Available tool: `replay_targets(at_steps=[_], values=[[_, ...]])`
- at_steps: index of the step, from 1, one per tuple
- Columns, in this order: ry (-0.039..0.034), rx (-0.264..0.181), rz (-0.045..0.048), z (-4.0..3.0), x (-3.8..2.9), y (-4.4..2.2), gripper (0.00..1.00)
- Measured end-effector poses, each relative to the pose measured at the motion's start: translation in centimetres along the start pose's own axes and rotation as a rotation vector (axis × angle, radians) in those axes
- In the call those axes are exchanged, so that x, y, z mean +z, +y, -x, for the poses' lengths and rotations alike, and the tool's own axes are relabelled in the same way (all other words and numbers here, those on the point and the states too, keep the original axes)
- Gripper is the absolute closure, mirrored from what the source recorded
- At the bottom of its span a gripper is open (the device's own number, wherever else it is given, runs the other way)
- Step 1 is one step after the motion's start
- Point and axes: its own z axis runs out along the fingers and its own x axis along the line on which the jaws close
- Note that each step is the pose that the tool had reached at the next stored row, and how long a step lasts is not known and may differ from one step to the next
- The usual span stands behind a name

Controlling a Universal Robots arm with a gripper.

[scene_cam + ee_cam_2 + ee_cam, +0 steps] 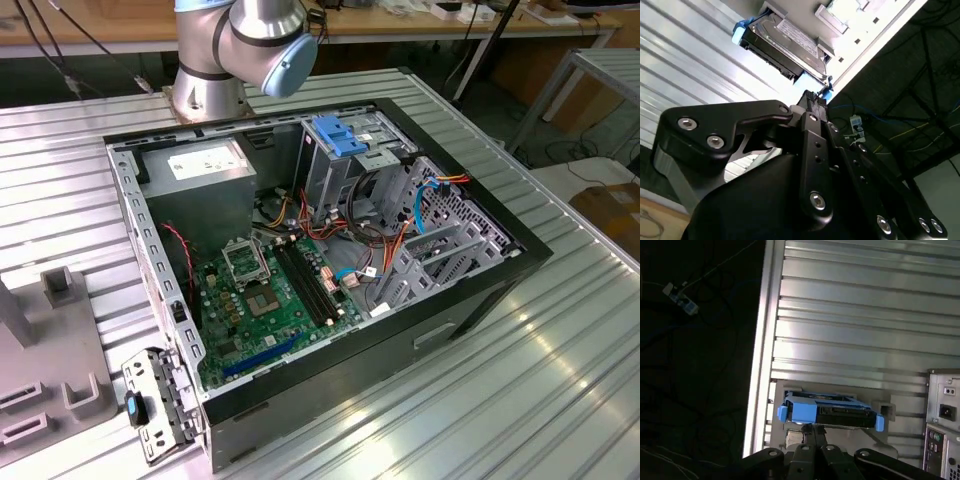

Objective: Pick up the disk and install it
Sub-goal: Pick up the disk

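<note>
We're in a robotics lab here, workshop-style: a robot arm (245, 50) stands bolted onto a ribbed metal bench (560, 380), an opened computer case (350, 385) lies on it with its green motherboard (270, 300) bare, and wooden worktables (400, 22) line the back.

Silver arm (235, 40), blue cap (290, 62), black hand (814, 102)

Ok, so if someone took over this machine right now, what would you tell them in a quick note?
Gripper: right at the disk; whether it is gripping it cannot be told.
Disk: appears to sit in a grey holder near the edge of the ribbed table, outside the computer case.
Done: the case lies open on the table.
Left: the disk is not yet in the case.
</note>
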Motion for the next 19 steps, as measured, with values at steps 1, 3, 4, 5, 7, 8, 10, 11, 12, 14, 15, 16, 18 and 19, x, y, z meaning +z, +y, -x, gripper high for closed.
replay_targets(at_steps=[1, 3, 4, 5, 7, 8, 10, 11, 12, 14, 15, 16, 18, 19], values=[[0.0013, -0.028, 0.0004, 0.00, 0.00, 0.00, 0.89], [0.0034, -0.076, 0.0011, 0.00, 0.00, 0.00, 0.89], [0.0050, -0.111, 0.0017, 0.00, 0.00, 0.00, 0.89], [0.0064, -0.141, 0.0021, 0.00, 0.00, 0.00, 0.89], [0.0084, -0.185, 0.0028, 0.00, 0.00, 0.00, 0.89], [0.0095, -0.210, 0.0031, 0.00, 0.00, 0.00, 0.89], [0.0118, -0.260, 0.0039, 0.00, 0.00, 0.00, 0.89], [0.0125, -0.275, 0.0042, 0.00, 0.00, 0.00, 0.89], [0.0142, -0.315, 0.0048, 0.00, 0.00, 0.00, 0.89], [0.0160, -0.354, 0.0054, 0.00, 0.00, 0.00, 0.89], [0.0172, -0.381, 0.0058, 0.00, 0.00, 0.00, 0.89], [0.0194, -0.428, 0.0065, 0.00, 0.00, 0.00, 0.89], [0.0214, -0.473, 0.0071, 0.00, 0.00, 0.00, 0.89], [0.0234, -0.514, 0.0076, 0.00, 0.00, 0.00, 0.89]])
